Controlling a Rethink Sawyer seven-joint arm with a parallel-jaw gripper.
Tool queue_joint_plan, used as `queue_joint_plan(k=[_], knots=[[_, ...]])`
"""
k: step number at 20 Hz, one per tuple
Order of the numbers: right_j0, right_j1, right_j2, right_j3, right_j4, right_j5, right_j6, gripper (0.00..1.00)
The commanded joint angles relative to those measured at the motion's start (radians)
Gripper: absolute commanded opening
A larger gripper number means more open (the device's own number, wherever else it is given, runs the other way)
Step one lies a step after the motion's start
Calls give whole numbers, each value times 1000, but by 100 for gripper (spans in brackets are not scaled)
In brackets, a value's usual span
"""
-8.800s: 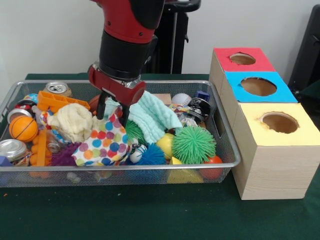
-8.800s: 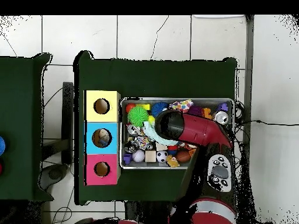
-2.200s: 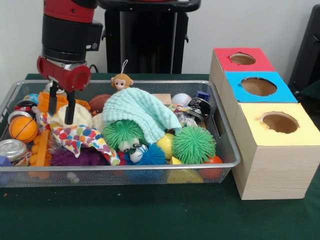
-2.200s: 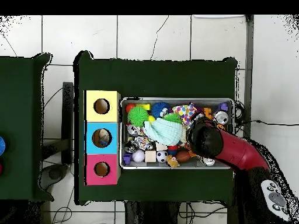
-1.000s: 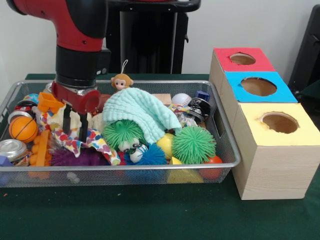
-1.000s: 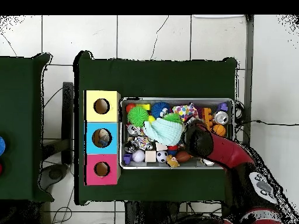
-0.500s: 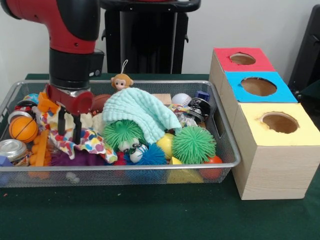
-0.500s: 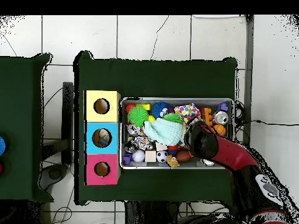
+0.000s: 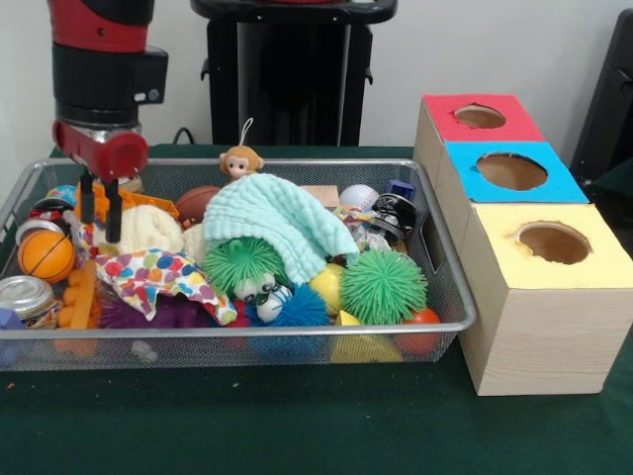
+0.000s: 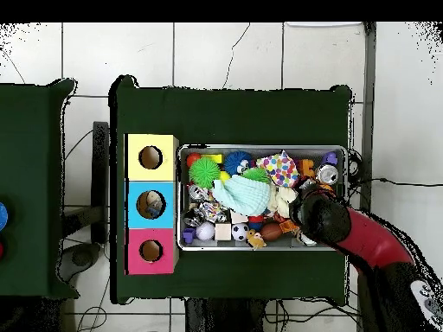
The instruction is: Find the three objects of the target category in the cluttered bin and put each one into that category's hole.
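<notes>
gripper hanging at the bin's picture-left end in the front view, two black fingers wide open, nothing held between them, tips just above the clutter. directly beneath and a little to the picture-right of the tips: cream fuzzy cloth, and in front of that the polka-dot cloth spread flat over a purple spiky ball. just behind the fingers, an orange plastic toy. to the picture-left of the gripper, a small orange basketball, with a tin can nearer the front rim. further to the picture-right of the gripper, well apart: mint green washcloth draped over a green spiky ball, a monkey figure perched on the wire bin at the far rim, a second green spiky ball, a blue spiky ball. beyond the bin's far end from the gripper, the wooden box with red hole, blue hole and yellow hole in a row. seen from overhead, arm reaching in over the bin's right end, head above the clutter near the polka-dot cloth; something lying inside the blue hole, too small to name.
</notes>
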Motion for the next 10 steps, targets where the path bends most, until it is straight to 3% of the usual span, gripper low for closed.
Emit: queue_joint_plan(k=[1,5,10], knots=[[-15,-9,100,37,-47,101,-42,100],[-3,102,94,-7,-73,-15,-5,100],[17,110,78,3,-79,-46,21,100]])
